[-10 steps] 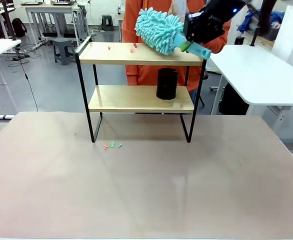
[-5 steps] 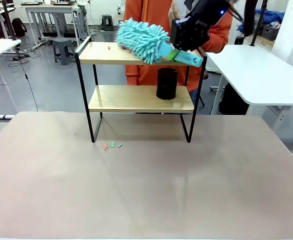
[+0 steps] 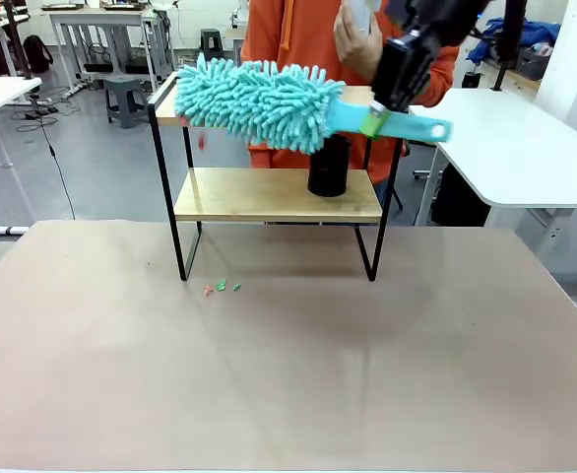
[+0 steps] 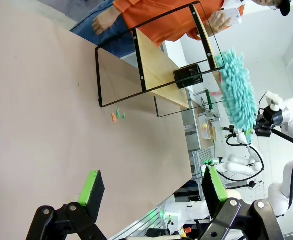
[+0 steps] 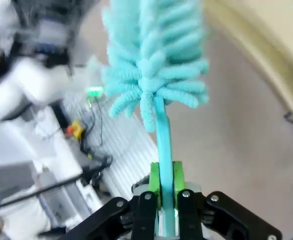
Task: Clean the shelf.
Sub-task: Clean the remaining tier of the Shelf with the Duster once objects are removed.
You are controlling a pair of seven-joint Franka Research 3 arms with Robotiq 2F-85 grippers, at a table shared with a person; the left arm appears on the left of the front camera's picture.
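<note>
The shelf (image 3: pixel 269 195) stands at the table's far side, two light wooden boards in a black frame; it also lies sideways in the left wrist view (image 4: pixel 159 67). My right gripper (image 3: pixel 379 110) is shut on the teal handle of a fluffy teal duster (image 3: pixel 259 101), whose head sweeps across the front of the top board's left half. In the right wrist view the duster (image 5: pixel 154 55) rises from my right gripper (image 5: pixel 165 192). A small pink scrap (image 3: pixel 202 141) is in mid-air below the top board's left end. My left gripper (image 4: pixel 151 187) is open over the table.
A black cup (image 3: pixel 328 166) stands on the lower board at the right. Small pink and green scraps (image 3: pixel 221 287) lie on the brown table (image 3: pixel 288 374) near the shelf's left front leg. A person in orange (image 3: pixel 308 30) stands behind the shelf, one hand raised.
My right gripper has swept the duster leftward along the top board, from its right end to its left half. One pink scrap is still at the top board's front edge; another is falling.
</note>
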